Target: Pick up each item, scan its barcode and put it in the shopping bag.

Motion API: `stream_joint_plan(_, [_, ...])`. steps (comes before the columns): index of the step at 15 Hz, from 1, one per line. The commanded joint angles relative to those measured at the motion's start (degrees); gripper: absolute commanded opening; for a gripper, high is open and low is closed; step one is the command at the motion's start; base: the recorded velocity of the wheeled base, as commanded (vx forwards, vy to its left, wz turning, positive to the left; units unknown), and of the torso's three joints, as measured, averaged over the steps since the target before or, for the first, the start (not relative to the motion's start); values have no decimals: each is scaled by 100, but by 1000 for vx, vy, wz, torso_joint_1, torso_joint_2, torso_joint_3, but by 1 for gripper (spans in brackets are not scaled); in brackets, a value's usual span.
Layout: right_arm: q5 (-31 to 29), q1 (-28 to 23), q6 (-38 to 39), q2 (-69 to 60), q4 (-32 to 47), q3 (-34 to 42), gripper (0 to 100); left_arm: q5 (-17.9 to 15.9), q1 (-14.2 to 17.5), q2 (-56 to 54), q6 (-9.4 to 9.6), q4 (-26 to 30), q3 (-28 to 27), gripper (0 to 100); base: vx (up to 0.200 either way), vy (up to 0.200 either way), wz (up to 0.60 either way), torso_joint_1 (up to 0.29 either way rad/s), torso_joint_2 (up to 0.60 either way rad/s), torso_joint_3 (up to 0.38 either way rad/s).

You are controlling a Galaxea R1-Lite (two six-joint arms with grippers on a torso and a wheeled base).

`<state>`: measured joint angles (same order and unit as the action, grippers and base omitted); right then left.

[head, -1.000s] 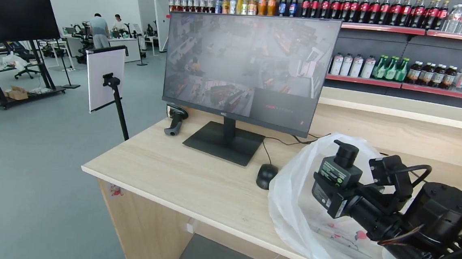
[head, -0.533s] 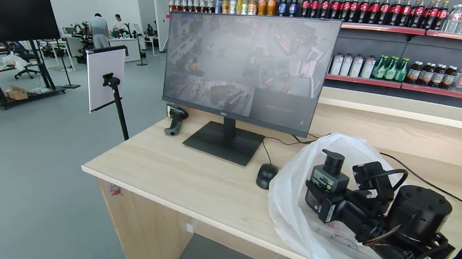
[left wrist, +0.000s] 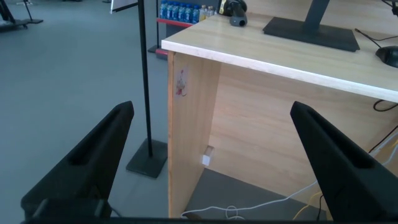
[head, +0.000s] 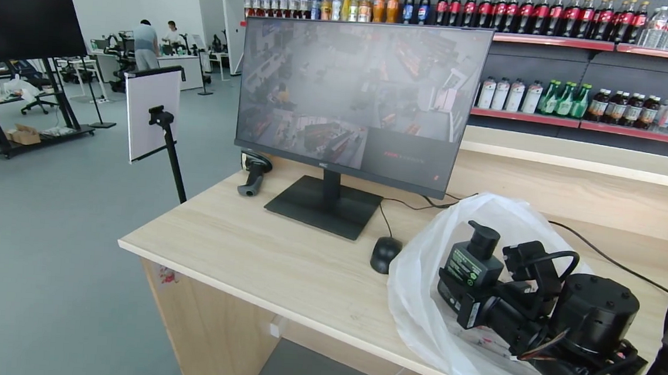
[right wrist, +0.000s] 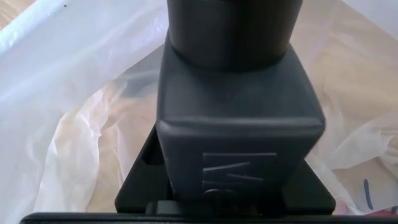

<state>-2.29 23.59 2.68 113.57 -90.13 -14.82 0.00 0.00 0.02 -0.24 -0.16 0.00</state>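
A black square bottle point(head: 471, 266) with a round cap and a green label hangs over the open mouth of the white plastic shopping bag point(head: 426, 300), which lies on the right of the wooden counter point(head: 259, 253). My right gripper point(head: 476, 294) is shut on the bottle's lower body. In the right wrist view the bottle point(right wrist: 239, 118) stands between the jaws with the bag point(right wrist: 74, 93) spread below it. My left gripper point(left wrist: 211, 155) is open and holds nothing, above counter height, facing the counter's left end from a distance.
A monitor point(head: 357, 101) stands mid-counter with a black mouse point(head: 386, 254) in front of it. A handheld barcode scanner point(head: 252, 173) sits at the far left of the counter. Drink shelves point(head: 555, 44) line the back wall. A stand with a white board point(head: 152, 110) is on the floor at left.
My right arm has carried the black bottle a little left and down, closer into the bag's mouth. Nothing else has moved.
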Motion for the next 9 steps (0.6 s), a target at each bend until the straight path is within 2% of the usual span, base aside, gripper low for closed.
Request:
stream_joint_plan(1, [1, 5, 4, 43, 12, 23, 0, 0, 0, -2, -2, -2, 0, 100, 0, 0, 0, 0, 0, 0])
stream_joint_plan(9, [1, -3, 92, 25, 12, 155, 0, 0, 0, -2, -2, -2, 0, 100, 0, 0, 0, 0, 0, 0])
